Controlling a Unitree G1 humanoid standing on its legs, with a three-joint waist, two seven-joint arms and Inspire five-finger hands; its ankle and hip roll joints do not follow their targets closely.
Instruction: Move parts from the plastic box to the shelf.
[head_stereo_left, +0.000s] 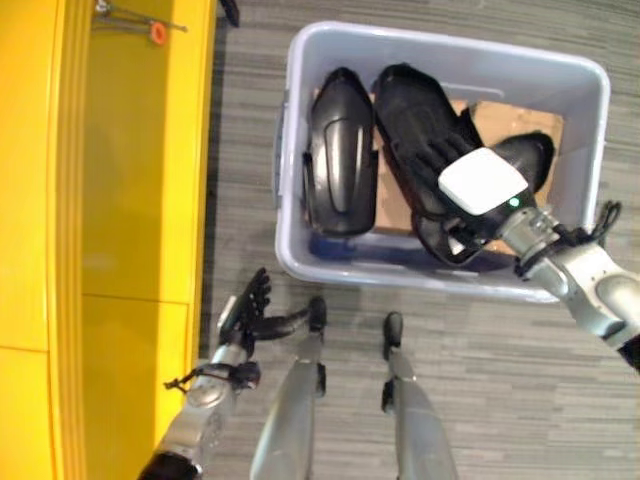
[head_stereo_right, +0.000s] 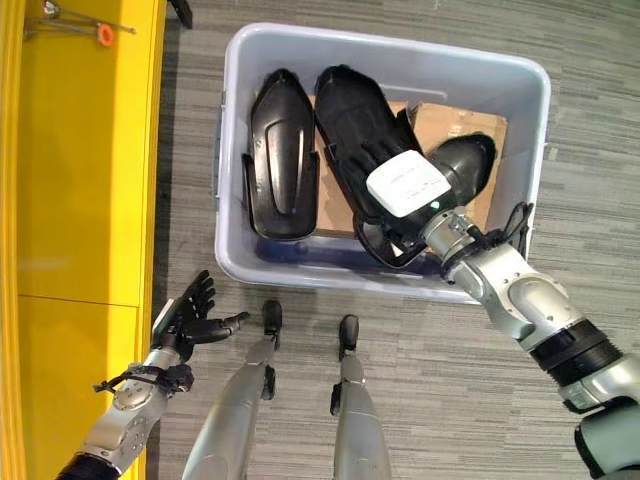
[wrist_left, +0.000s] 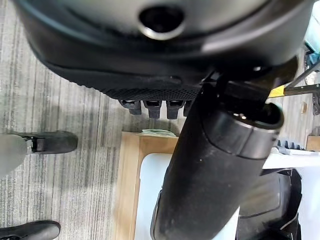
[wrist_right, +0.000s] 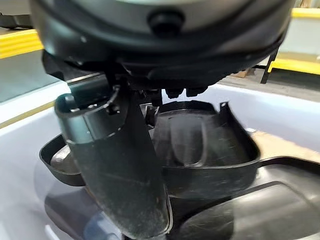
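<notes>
A grey plastic box (head_stereo_left: 290, 150) stands on the floor with three black moulded parts in it. One part (head_stereo_left: 340, 150) lies at its left and another (head_stereo_left: 525, 155) at its right. My right hand (head_stereo_left: 480, 180), with a white cover on its back, reaches into the box. Its fingers lie over the middle part (head_stereo_left: 405, 105) and its thumb (wrist_right: 115, 165) is beneath that part's near rim (wrist_right: 200, 150). This part sits slanted across the right-hand one. My left hand (head_stereo_left: 245, 310) hangs open over the floor, between the box and the yellow shelf (head_stereo_left: 130, 200), holding nothing.
Brown cardboard (head_stereo_left: 510, 125) lines the box bottom. On the yellow shelf's far end lies a metal tool with an orange piece (head_stereo_left: 157, 32). Grey striped floor surrounds the box.
</notes>
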